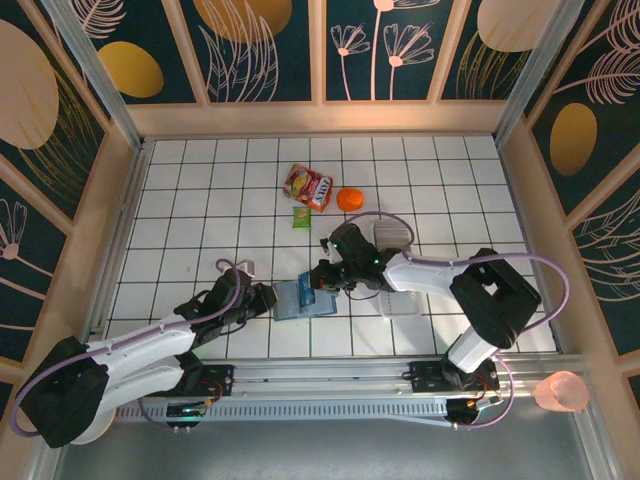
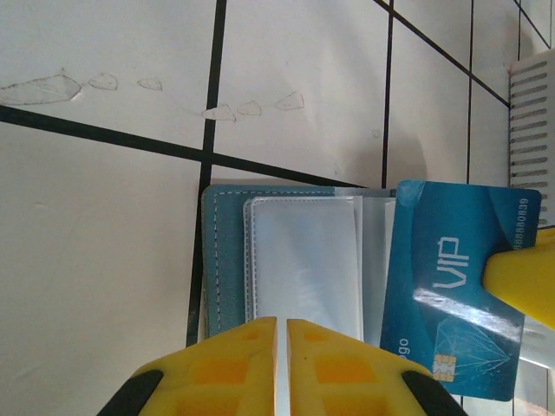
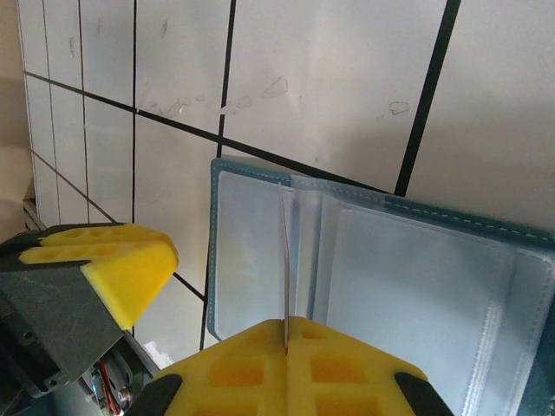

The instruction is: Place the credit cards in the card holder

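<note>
The card holder shows a matt teal cover, leather-like, with pale stitching along its edge. Its inner sleeves are clear plastic, glossy and catching the light. The blue card is slick, shiny plastic. The pads on the left gripper look like matt yellow plastic. The table has smooth white tiles with a faint sheen.

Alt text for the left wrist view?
An open teal card holder lies on white tiles, clear sleeves up, with the left pincer beside its left edge. The right pincer holds a blue VIP card over the holder's right side.
</note>
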Robot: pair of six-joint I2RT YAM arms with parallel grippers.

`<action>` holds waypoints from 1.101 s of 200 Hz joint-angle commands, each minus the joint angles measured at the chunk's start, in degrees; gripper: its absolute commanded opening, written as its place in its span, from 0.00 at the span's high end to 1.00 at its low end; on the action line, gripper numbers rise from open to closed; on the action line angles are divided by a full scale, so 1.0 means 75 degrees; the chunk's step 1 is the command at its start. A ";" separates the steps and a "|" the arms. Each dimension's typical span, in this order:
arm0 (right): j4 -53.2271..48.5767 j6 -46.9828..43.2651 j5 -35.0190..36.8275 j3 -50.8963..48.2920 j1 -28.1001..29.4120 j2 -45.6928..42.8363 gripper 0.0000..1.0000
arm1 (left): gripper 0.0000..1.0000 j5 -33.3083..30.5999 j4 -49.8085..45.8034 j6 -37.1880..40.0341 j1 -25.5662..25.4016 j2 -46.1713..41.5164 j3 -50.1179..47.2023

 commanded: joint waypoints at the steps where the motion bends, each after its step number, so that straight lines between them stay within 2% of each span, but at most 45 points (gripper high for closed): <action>1: 0.0231 0.0138 -0.0147 0.0086 -0.0026 0.0131 1.00 | 0.90 -0.0004 0.0181 0.0083 -0.0047 0.0064 0.0028; 220: -0.0064 0.0742 0.0191 -0.0249 0.0243 0.0349 1.00 | 0.97 0.0117 0.0580 0.0071 -0.0045 0.0676 -0.0154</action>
